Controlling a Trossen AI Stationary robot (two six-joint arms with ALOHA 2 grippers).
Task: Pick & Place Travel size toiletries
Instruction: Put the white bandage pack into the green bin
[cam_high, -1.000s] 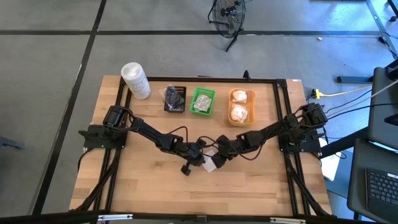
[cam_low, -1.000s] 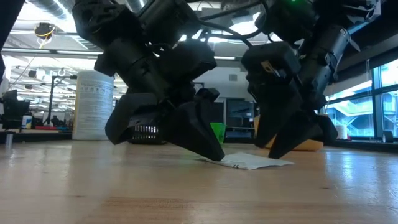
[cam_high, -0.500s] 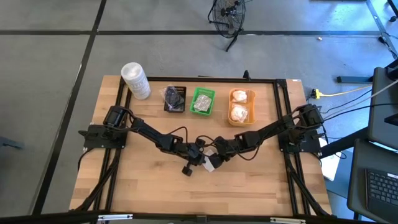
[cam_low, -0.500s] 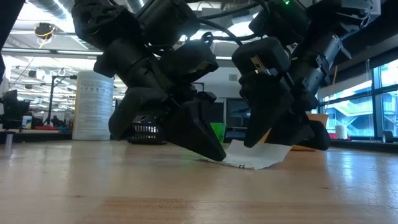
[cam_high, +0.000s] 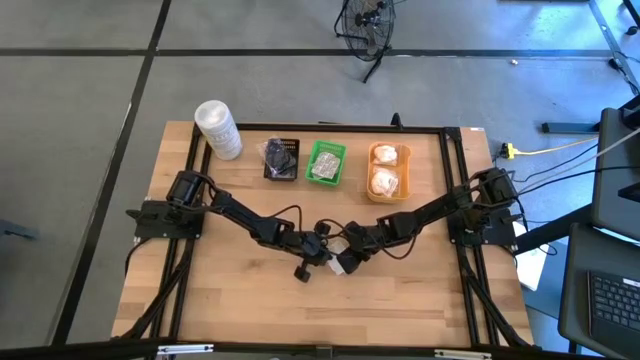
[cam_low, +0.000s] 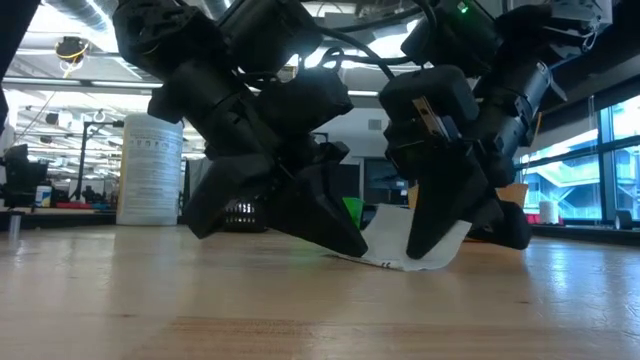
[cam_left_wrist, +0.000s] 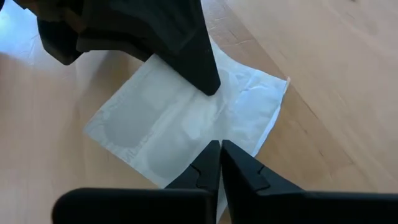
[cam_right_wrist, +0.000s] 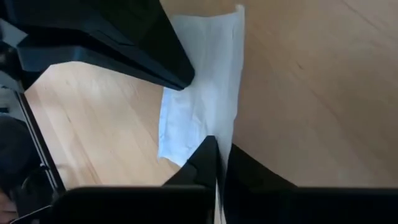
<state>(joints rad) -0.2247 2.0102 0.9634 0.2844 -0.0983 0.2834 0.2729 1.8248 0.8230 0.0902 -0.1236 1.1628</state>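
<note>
**Flat white sachet pinched between both grippers at mid-table**

A flat white sachet (cam_high: 341, 264) lies just below the centre of the high view, on a table (cam_high: 420, 290) of pale, blond wood planks with fine grain; the packet is thin, matte and papery, roughly square, creased across the middle with faint rounded bulges under its skin; in the low view one edge of it (cam_low: 392, 240) curls up off the wood while the other rests on it, a line of small dark print along the lower edge.

The left gripper (cam_left_wrist: 217, 158), dark hard plastic with tapering wedge fingers, is closed on the sachet's near edge; the right gripper (cam_right_wrist: 219, 163) likewise has its fingers pressed together on the sheet's edge, lifting that side.

Along the upper part of the high view stand a tall white cylindrical tub (cam_high: 217, 128), a black tray (cam_high: 281, 159), a green tray (cam_high: 325, 163) holding silvery packets, and an orange tray (cam_high: 388, 169) holding two white lumpy bundles.
</note>
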